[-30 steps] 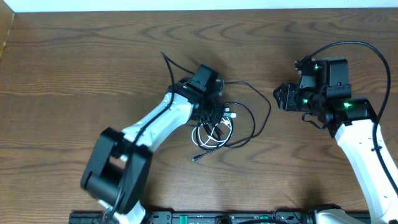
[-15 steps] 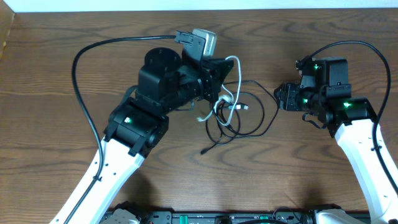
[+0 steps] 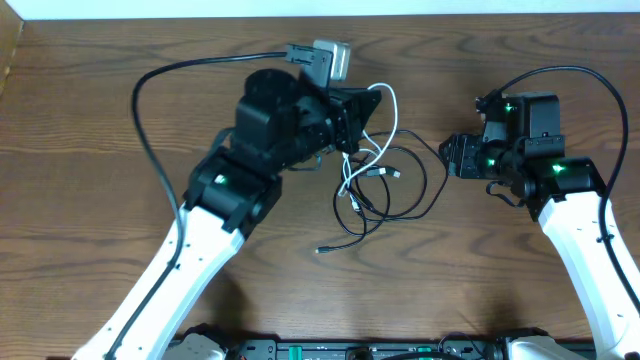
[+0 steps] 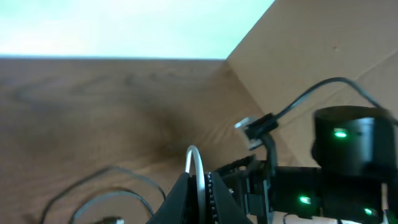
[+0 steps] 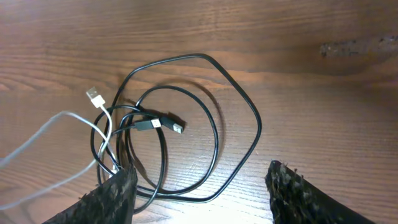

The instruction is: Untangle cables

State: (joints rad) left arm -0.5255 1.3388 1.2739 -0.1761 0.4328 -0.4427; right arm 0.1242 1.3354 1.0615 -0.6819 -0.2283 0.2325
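Overhead: left gripper (image 3: 358, 106) pinches thin white cord (image 3: 392, 100) above looping black cords (image 3: 405, 190). Right gripper (image 3: 447, 157) gapes empty beside them; untangling looks barely begun.

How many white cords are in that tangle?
1. The white cord hangs from the left gripper, held above the table, trailing into the black cords; more could hide beneath that arm.
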